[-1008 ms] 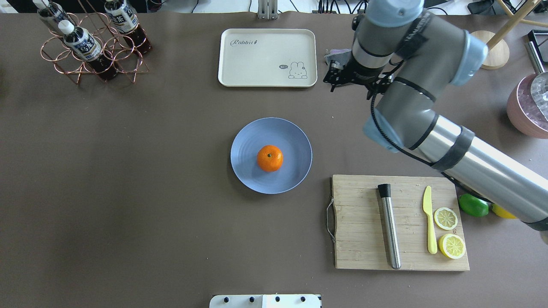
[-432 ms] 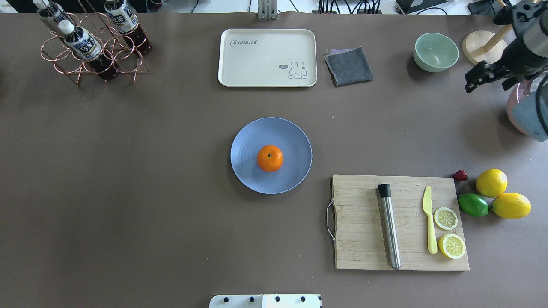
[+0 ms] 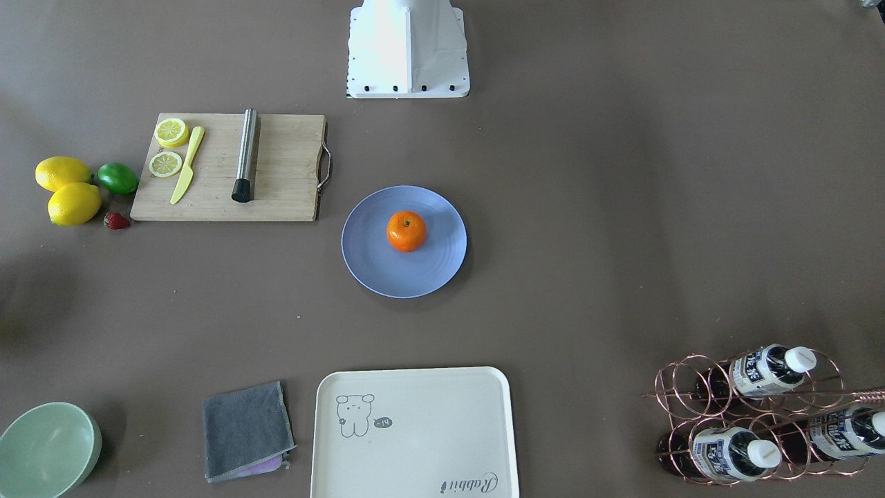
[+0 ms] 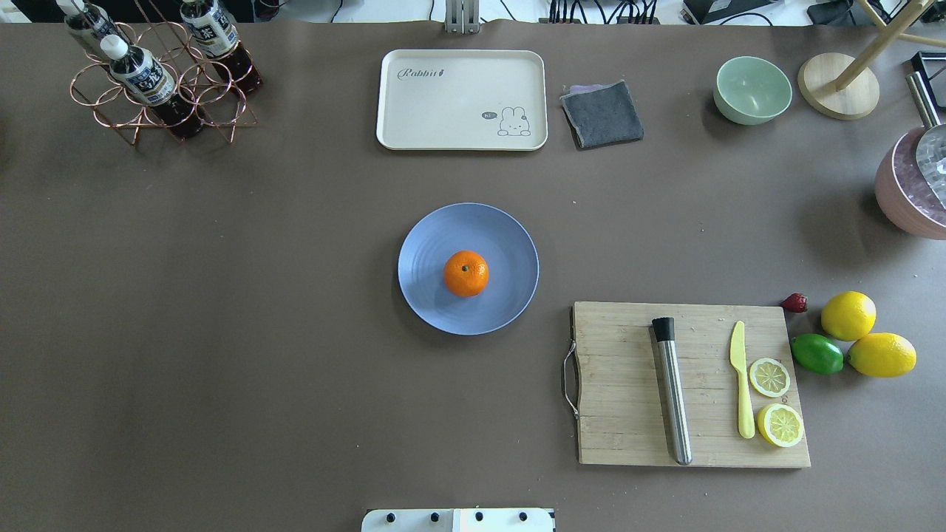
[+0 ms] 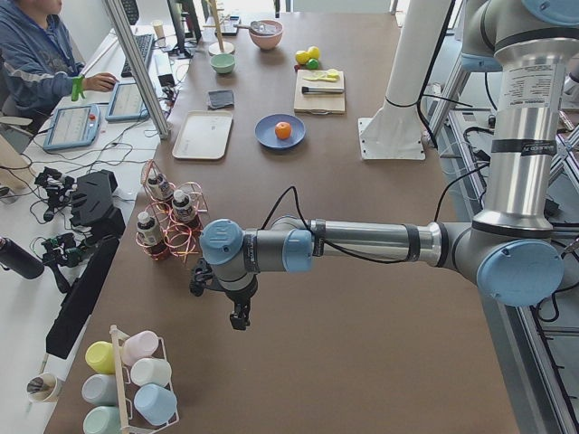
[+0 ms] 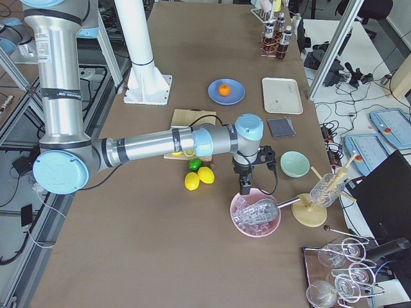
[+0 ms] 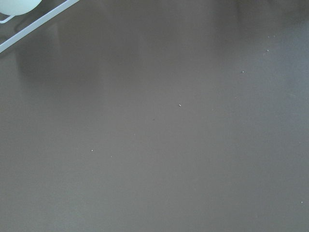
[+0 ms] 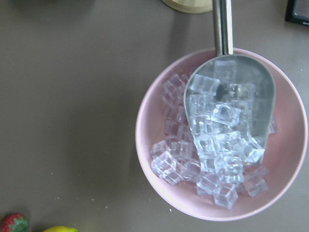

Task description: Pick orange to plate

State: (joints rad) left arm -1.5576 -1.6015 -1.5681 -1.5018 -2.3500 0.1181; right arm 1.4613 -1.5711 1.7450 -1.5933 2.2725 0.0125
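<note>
The orange point(image 4: 465, 273) sits near the middle of the pale blue plate point(image 4: 429, 244), stem dot up, and nothing touches it; the front-facing view shows the orange point(image 3: 406, 231) on the plate point(image 3: 373, 270) too. My left gripper point(image 5: 240, 318) hangs over bare table at the far left end, beside the bottle rack, well away from the plate. My right gripper point(image 6: 244, 188) hangs at the right end, just above a pink bowl of ice. Both show only in the side views, so I cannot tell whether either is open or shut.
A cutting board point(image 4: 628, 414) with a steel muddler, yellow knife and lemon slices lies right of the plate. Two lemons point(image 4: 848, 315), a lime point(image 4: 817, 354) and a strawberry lie beyond it. A cream tray point(image 4: 443, 103), grey cloth point(image 4: 602, 114), green bowl point(image 4: 752, 89), bottle rack point(image 4: 148, 81) and pink ice bowl point(image 8: 149, 145) stand around.
The right arm has swung off to the right and left the overhead view, uncovering the cloth, green bowl and lemons. The orange and the plate have not moved.
</note>
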